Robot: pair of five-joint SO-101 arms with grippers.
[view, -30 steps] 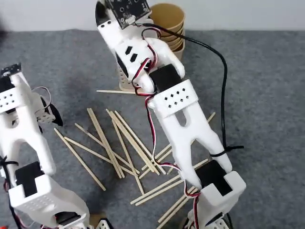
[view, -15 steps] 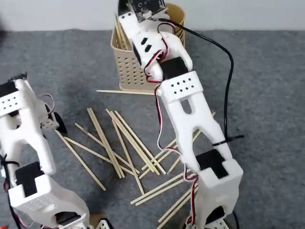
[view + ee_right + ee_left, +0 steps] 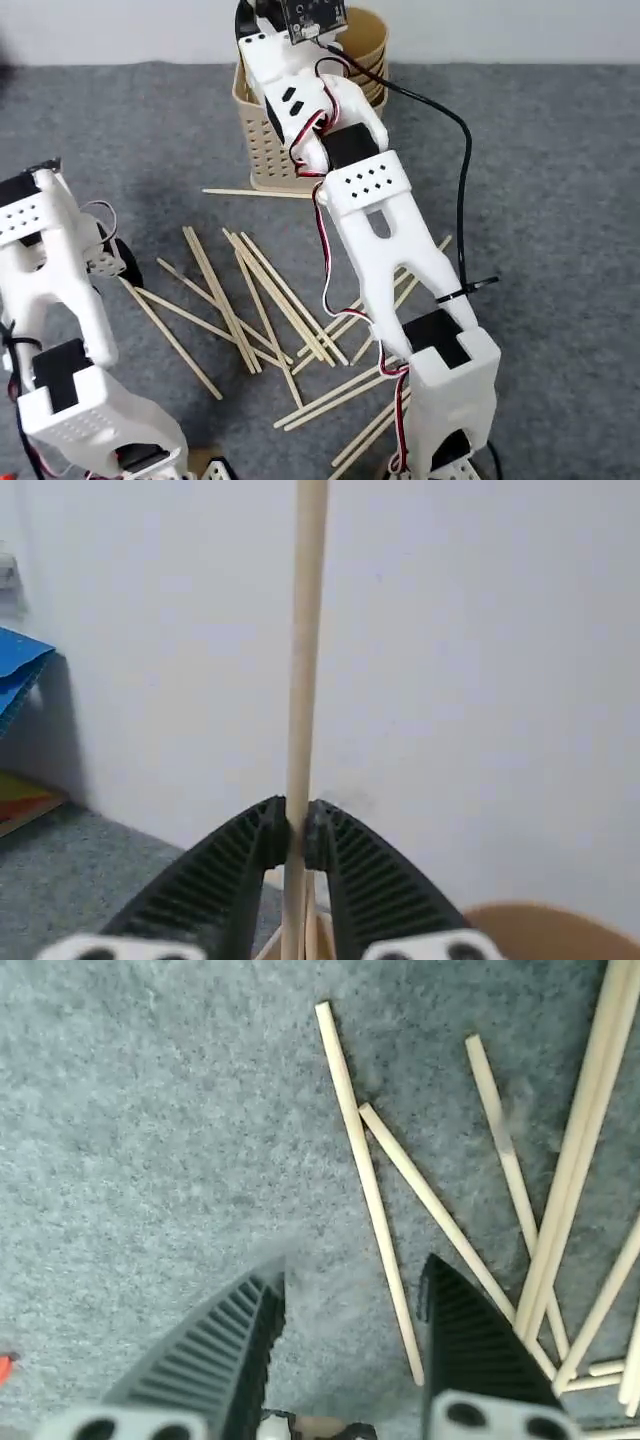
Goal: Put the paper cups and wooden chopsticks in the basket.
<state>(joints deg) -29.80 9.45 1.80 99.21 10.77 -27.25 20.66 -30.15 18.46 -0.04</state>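
- Wooden chopsticks (image 3: pixel 270 300), pale, thin and straight, lay scattered and crossing one another over the middle and towards the near edge of the grey felt-covered desk (image 3: pixel 560 150)
- One more lay alone just in front of the cream perforated plastic basket (image 3: pixel 258 140), which stood at the far edge of the desk
- A stack of brown paper cups (image 3: pixel 368 40) appeared to sit inside the basket, though the arm hid their lower part
- The right pincer (image 3: pixel 296 825) was raised over the basket, its black ribbed jaws pressed together on a single chopstick (image 3: pixel 305 630) that stood upright between them and ran on well past the fingertips
- The left pincer (image 3: pixel 355 1275) hung low over the desk near its left edge, jaws spread with nothing between them, just beside the ends of two loose sticks (image 3: pixel 368 1185)
- By their look the sticks were very light and stiff, so weight should be no trouble, but they were smooth and narrow and likely to swivel or slip in a loose pinch
- A hold across the stick, somewhere near its middle, seemed safest for lifting, while a hold nearer one end suited standing it on end into the basket
- Where sticks overlapped, a pinch risked taking two at once or flicking a neighbour away, so the outlying ones with bare desk on both sides looked the easier pick
- The cups, being thin paper, would probably crush under a hard squeeze and were better taken by the rim
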